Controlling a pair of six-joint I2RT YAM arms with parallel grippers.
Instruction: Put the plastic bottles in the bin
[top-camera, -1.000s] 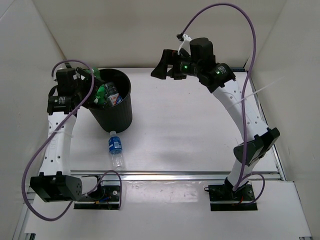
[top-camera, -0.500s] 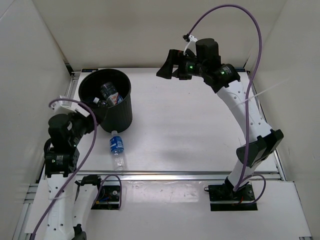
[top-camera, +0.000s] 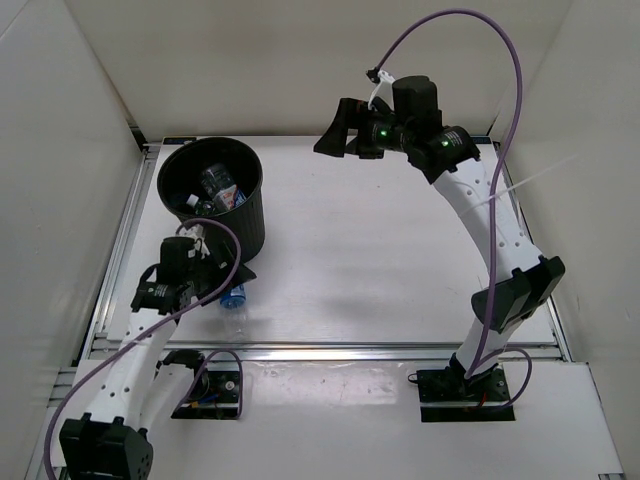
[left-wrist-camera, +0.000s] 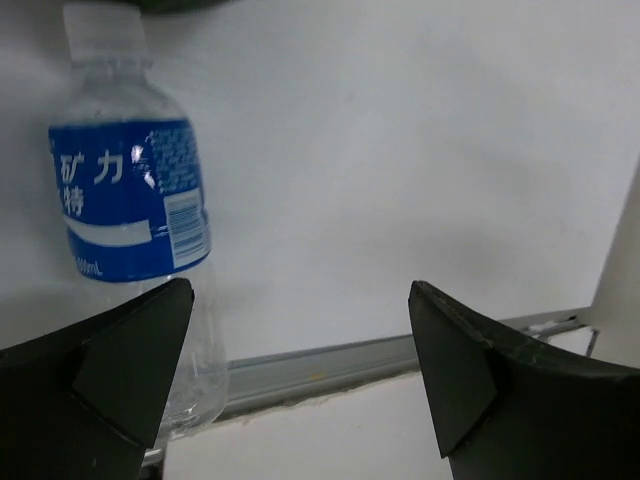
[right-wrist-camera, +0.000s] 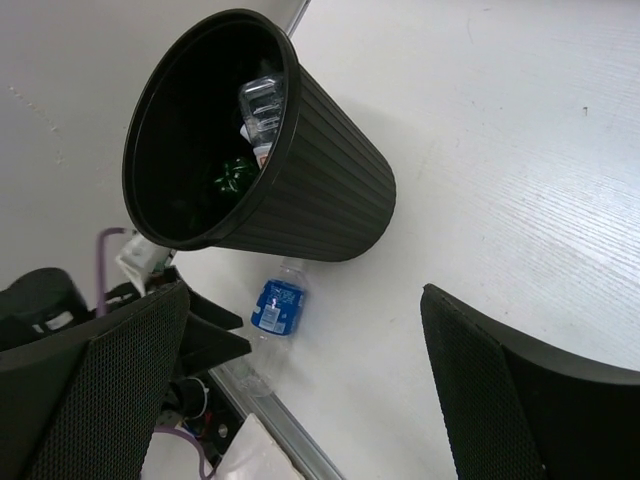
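Observation:
The black bin (top-camera: 240, 225) stands at the back left of the table. It also shows in the right wrist view (right-wrist-camera: 320, 190), with a green bottle (right-wrist-camera: 232, 177) and a clear bottle (right-wrist-camera: 262, 100) inside. A clear bottle with a blue label (top-camera: 234, 299) lies on the table just in front of the bin, cap toward it. My left gripper (top-camera: 226, 274) is open and low over this bottle. In the left wrist view the bottle (left-wrist-camera: 130, 190) lies by the left finger, outside the gap of the gripper (left-wrist-camera: 300, 370). My right gripper (top-camera: 330, 135) is open and empty, high at the back; its own view (right-wrist-camera: 305, 350) looks down on the bin.
An aluminium rail (top-camera: 380, 350) runs along the table's front edge, close in front of the lying bottle's base (left-wrist-camera: 330, 360). White walls enclose the table on three sides. A purple cable (top-camera: 150, 330) loops beside the left arm.
My left gripper was at the bin's rim with the green bottle, then drew back without it, and now sits low by the blue-label bottle. The right arm has barely moved.

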